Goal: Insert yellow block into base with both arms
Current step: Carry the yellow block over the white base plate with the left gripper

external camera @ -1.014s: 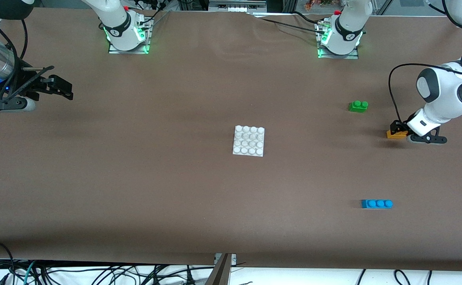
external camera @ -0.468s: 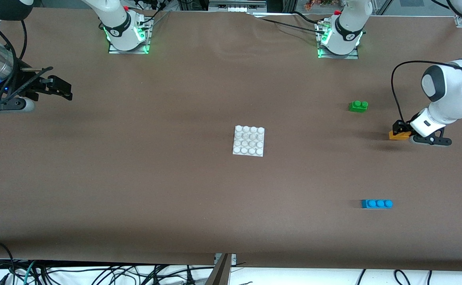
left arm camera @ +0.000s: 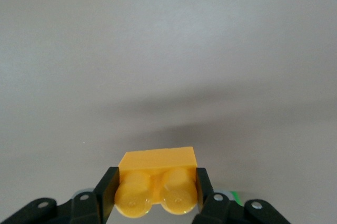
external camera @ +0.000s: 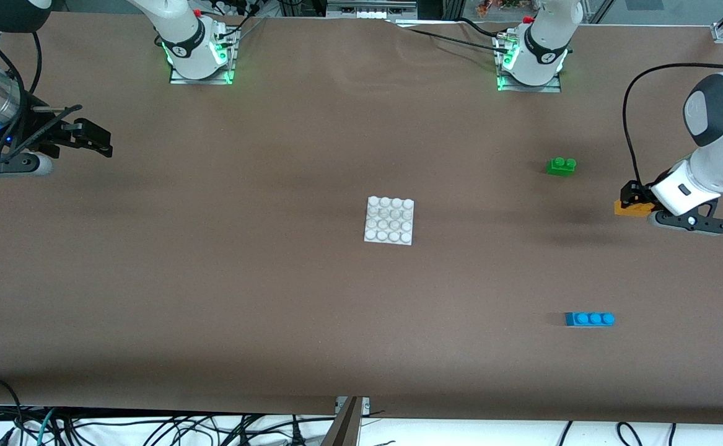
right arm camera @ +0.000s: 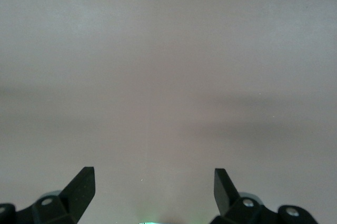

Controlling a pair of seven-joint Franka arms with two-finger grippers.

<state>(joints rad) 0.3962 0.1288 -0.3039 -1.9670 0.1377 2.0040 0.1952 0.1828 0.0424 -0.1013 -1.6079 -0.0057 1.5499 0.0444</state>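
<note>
Two tools are working: my left tool (external camera: 632, 201) is carrying the yellow block (external camera: 630, 209) clamped above the counter (external camera: 274, 297); my right tool (external camera: 82, 135) is waiting spread; next I'm needing the base (external camera: 389, 220).

The yellow block (left arm camera: 157, 181) is smooth, glossy plastic; the bench (external camera: 212, 279) cover looks matt brown; the base (external camera: 389, 221) is shiny white plastic.

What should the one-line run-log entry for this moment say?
left gripper: shut on yellow block, lifted off table | right gripper: open, empty, waiting at right arm's end | base: mid-table, no brick on it
</note>
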